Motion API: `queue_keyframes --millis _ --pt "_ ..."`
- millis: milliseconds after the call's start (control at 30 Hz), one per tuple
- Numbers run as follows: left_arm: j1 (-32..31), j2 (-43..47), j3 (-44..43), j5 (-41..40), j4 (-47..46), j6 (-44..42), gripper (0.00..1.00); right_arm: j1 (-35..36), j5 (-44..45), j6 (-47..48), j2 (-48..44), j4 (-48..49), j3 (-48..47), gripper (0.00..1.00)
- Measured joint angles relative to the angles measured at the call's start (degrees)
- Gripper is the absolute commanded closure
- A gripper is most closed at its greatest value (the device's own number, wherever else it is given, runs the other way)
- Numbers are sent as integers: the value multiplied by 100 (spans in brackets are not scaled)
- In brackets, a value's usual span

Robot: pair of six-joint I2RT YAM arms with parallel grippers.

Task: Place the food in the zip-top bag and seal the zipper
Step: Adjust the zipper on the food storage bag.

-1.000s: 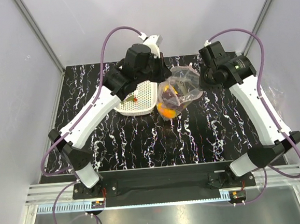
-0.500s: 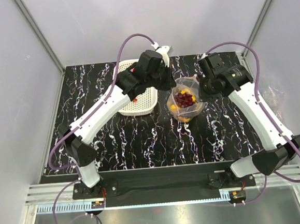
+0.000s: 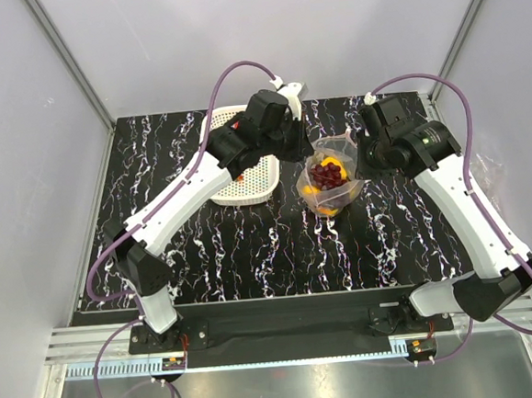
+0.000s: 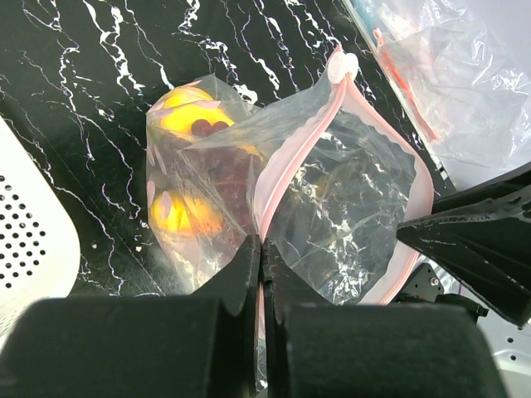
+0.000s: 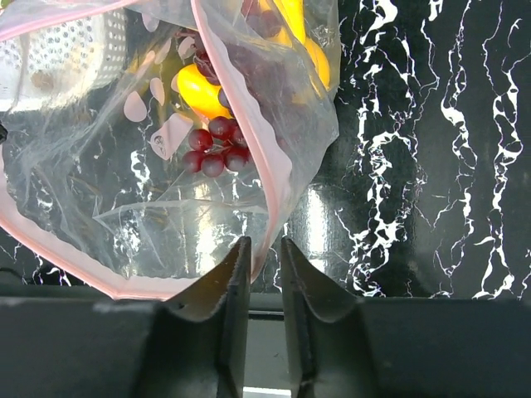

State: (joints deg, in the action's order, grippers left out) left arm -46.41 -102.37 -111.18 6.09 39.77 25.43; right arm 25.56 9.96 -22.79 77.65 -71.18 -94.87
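Observation:
The clear zip-top bag [image 3: 331, 183] hangs upright over the middle of the table, mouth up. Inside it lie the food: a dark purple grape bunch [image 5: 217, 145], a yellow lemon [image 5: 199, 87] and orange pieces [image 3: 332, 164]. My left gripper [image 4: 262, 249] is shut on the pink zipper [image 4: 286, 162] at the bag's left mouth edge. My right gripper [image 5: 265, 249] is open by a narrow gap at the opposite edge; the zipper strip [image 5: 274, 170] hangs in that gap, brushing one finger. The bag's mouth gapes between the two grippers.
The white lattice basket [image 3: 257, 177] sits just left of the bag, partly under my left arm [image 3: 200, 181]. A spare clear bag [image 4: 448, 83] lies past the table's right edge. Walls close in at the back and sides.
Both arms lowered the bag a little. My right gripper's jaws, pinched on the zipper edge a moment ago, have parted and drawn slightly right. The left grip is unchanged.

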Motion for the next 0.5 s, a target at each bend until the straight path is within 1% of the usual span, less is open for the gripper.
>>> queue_keyframes --millis 33,67,100,200,233,300,333,367,433,500 --pt "2 7 2 2 -2 0 100 0 2 0 0 4 -2 78" --pt "2 11 0 2 0 0 100 0 0 -2 0 11 -4 86" --pt "2 22 0 2 0 0 100 0 -2 0 0 22 -4 100" --pt "7 52 0 4 7 -4 100 0 2 -31 4 17 -63 100" --pt "28 61 -7 7 20 -13 98 0 7 -35 17 -11 -142 100" --pt "55 63 -59 37 85 -31 86 0 13 -37 28 -33 -350 100" --pt "76 63 -83 70 92 -44 78 0 31 -37 28 -46 -474 100" --pt "101 74 -98 107 83 -52 54 0 50 -37 22 -48 -577 100" --pt "153 109 -96 177 87 -94 29 0 87 -39 -7 -44 -791 100" --pt "229 177 -70 227 70 -101 11 0 116 -39 -76 -57 -887 100"
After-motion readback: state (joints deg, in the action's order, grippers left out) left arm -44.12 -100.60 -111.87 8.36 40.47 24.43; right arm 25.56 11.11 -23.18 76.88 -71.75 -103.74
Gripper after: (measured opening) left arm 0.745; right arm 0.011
